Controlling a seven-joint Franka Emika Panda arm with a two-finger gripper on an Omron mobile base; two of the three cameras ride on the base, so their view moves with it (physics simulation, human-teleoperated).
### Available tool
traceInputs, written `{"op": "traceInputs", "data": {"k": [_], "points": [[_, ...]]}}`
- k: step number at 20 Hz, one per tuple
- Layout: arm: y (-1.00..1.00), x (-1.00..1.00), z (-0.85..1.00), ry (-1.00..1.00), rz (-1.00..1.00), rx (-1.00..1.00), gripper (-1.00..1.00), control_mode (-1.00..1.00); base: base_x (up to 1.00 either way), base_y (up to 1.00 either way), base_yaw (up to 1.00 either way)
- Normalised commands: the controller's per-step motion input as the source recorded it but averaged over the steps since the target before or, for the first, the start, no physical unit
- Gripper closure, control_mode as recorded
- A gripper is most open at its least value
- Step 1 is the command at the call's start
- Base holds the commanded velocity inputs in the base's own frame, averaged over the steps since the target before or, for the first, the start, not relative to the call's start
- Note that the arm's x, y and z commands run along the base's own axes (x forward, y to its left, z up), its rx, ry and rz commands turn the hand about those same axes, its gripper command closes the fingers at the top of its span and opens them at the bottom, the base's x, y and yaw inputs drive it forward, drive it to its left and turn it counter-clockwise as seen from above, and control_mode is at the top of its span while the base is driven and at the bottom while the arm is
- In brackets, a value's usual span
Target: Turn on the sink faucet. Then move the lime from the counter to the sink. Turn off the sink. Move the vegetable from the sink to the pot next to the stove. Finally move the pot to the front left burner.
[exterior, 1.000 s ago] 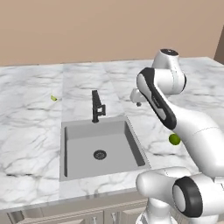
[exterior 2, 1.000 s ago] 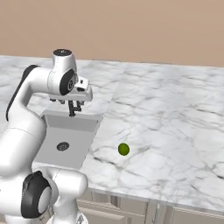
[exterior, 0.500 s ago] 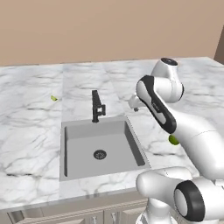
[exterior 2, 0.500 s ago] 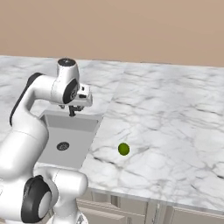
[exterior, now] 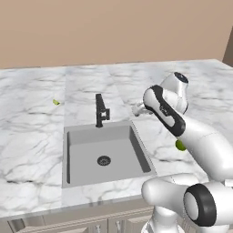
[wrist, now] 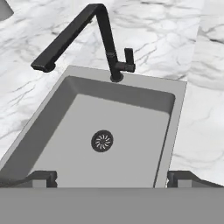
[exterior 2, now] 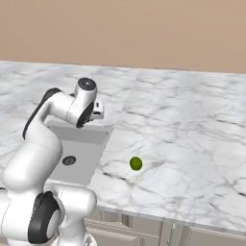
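Step in hand looked like no. 1, faucet on: no water showed in the sink and the lime lay on the counter, so nothing seemed done yet. Gripper was w/ jaws spread wide apart, empty, looking down over the basin's near rim; drain sat mid-basin just beyond the tips. Further on, the sink faucet stood at the basin's back edge, its small side lever on the post's right in the hand view, well apart from the fingers. Next move, by my read: reach fwd across the basin to that lever and push it, approx. w/ one fingertip. Lime was off to the sink's right, nearer the counter's front edge.
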Motion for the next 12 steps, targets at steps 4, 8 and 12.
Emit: {"op": "traceInputs", "data": {"k": [4,8,12], "points": [[0.18,0.56,-0.26,-0.08,0.16,0.02,-1.0,-1.0,0.0,0.0,0.0],[0.09,0.53,-0.24,-0.11,0.23,0.03,-1.0,-1.0,0.0,0.0,0.0],[0.01,0.34,-0.1,-0.04,0.18,0.02,-1.0,-1.0,0.0,0.0,0.0]]}}
